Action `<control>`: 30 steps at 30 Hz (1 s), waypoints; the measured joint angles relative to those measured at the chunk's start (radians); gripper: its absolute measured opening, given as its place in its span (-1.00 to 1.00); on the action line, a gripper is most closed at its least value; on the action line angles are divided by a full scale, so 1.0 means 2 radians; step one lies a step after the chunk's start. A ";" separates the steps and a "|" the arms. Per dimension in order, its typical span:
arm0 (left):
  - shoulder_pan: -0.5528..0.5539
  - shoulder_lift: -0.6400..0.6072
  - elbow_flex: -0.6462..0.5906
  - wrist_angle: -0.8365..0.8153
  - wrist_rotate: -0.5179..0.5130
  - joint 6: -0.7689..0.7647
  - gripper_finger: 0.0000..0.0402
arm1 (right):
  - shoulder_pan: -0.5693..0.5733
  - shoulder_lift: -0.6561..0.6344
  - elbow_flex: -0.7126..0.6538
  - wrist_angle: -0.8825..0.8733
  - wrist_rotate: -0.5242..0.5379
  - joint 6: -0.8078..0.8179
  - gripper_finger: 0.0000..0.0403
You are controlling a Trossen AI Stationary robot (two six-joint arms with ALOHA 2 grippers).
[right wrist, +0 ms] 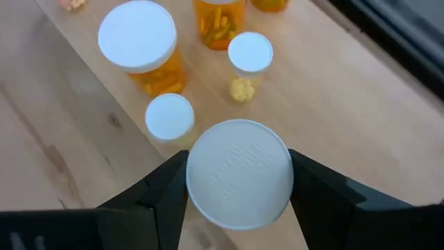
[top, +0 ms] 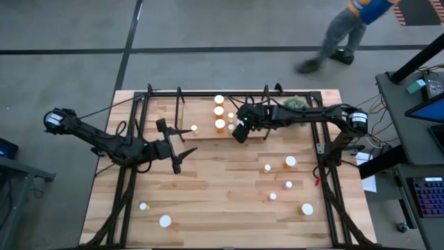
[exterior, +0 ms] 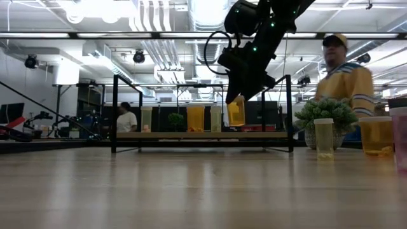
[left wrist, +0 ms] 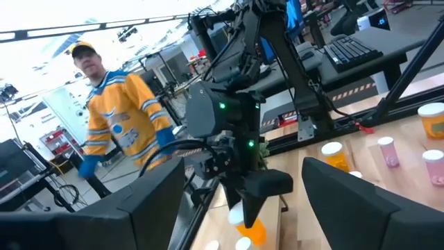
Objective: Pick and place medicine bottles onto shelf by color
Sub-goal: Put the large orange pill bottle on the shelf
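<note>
We see right pincer [right wrist: 239, 182] clamped on white-capped orange plastic pill bottle [exterior: 236, 112] above light-wood shelf [exterior: 203, 135]. We judge bottle light, rigid, slick; grip cap sides. Left pincer [top: 182, 151] apart, waiting over desk [top: 229, 201].

An orange-bodied cylindrical pill bottle with a round white cap [right wrist: 239, 173] hangs upright between the right jaws, clamped at its cap, above the light-wood shelf board framed by thin black uprights [top: 258, 133]. Just beyond those jaws, on the shelf, stand a large white-capped orange bottle [right wrist: 142, 45], a small white-capped bottle [right wrist: 168, 117], a small pale-yellow bottle [right wrist: 248, 57] and another white-capped orange bottle [right wrist: 218, 21], all upright. Well away from the right jaws, loose white-capped bottles [top: 289, 162] stand scattered on the bench; two more [top: 164, 221] stand near the left jaws' side.
</note>
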 joint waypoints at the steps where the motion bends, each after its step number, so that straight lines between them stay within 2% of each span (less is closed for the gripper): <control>1: 0.000 0.000 0.000 0.000 0.000 0.000 0.37 | 0.001 0.001 0.000 0.000 0.001 0.007 0.02; 11: 0.000 0.001 0.000 0.000 0.000 0.000 0.37 | 0.006 0.005 -0.004 -0.002 0.001 0.018 0.03; 30: 0.000 0.001 0.000 0.000 0.000 -0.006 0.37 | 0.006 0.012 -0.001 -0.002 0.001 0.014 0.24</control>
